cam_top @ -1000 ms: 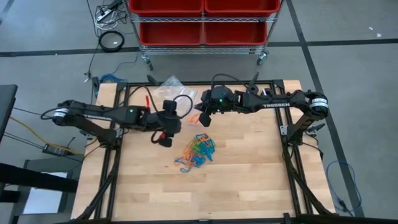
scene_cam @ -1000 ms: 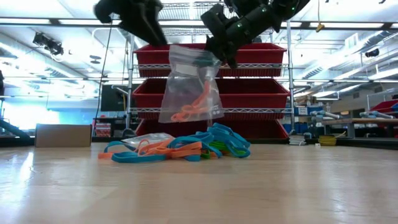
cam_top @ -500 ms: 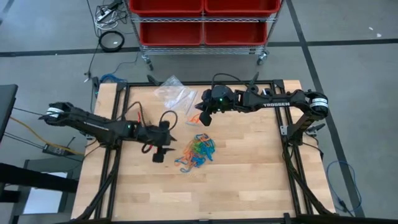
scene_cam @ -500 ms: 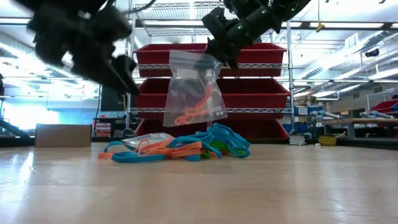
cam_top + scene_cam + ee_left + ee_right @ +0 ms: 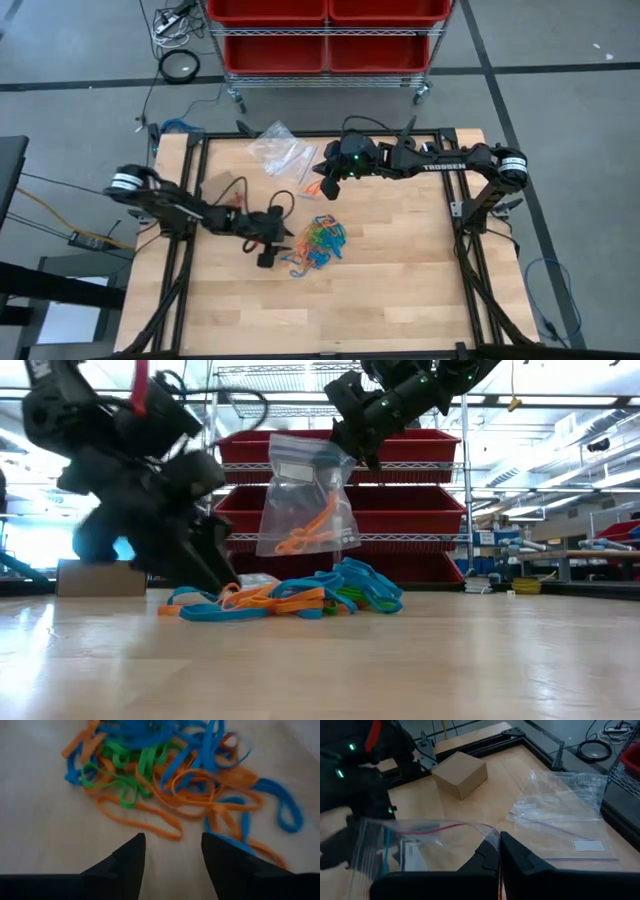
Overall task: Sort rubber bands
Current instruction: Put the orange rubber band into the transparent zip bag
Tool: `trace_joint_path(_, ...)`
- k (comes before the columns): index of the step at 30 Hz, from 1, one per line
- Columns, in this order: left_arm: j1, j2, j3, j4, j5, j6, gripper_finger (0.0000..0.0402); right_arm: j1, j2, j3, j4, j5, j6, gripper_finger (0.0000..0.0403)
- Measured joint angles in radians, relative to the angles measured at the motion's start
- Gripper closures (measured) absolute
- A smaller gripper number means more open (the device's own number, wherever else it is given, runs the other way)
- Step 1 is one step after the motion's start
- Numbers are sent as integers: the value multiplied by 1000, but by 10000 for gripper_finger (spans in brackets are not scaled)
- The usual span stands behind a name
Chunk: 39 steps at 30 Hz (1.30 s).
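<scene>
matt wood table (image 5: 400, 260), glossy (clear) plastic bag (image 5: 300, 500)

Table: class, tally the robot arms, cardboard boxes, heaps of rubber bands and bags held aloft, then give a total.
Robot arms: 2 (left arm, right arm)
Cardboard box: 1
Heap of rubber bands: 1
Bag held aloft: 1
Total: 5

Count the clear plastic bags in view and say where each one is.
At least 2: one bag hangs from the right gripper, holding orange bands; loose bags, possibly several stacked, lie at the table's far edge.
</scene>
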Motion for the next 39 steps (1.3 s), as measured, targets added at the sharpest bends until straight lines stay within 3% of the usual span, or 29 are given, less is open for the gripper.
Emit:
trace_joint_path(9, 37, 168, 89, 63, 44, -1, 214, 2, 0, 0, -4, -21, 0, 403)
trace_joint_path(12, 41, 186, 110, 37, 40, 5, 264, 2, 0, 0, -5, -22, 0, 403)
trace_joint_path(16, 52, 187, 115, -8, 54, 43, 378, 2, 0, 0, -7, -24, 0, 403)
trace_joint_path(19, 54, 174, 116, -41, 56, 65, 393, 5, 0, 0, -6, -26, -1, 403)
trace_joint_path(24, 55, 74, 109, -169, 49, 73, 397, 9, 0, 0, -8, -26, -2, 403)
trace_joint_path(28, 54, -75, 114, -387, 15, 82, 399, 10, 0, 0, -10, -26, -2, 403)
trace_joint_path(34, 34, -297, 203, -612, -29, 125, 400, 10, 0, 0, -9, -25, -3, 403)
trace_joint_path(39, 6, -392, 315, -702, -34, 155, 400, 10, 0, 0, -6, -25, -3, 403)
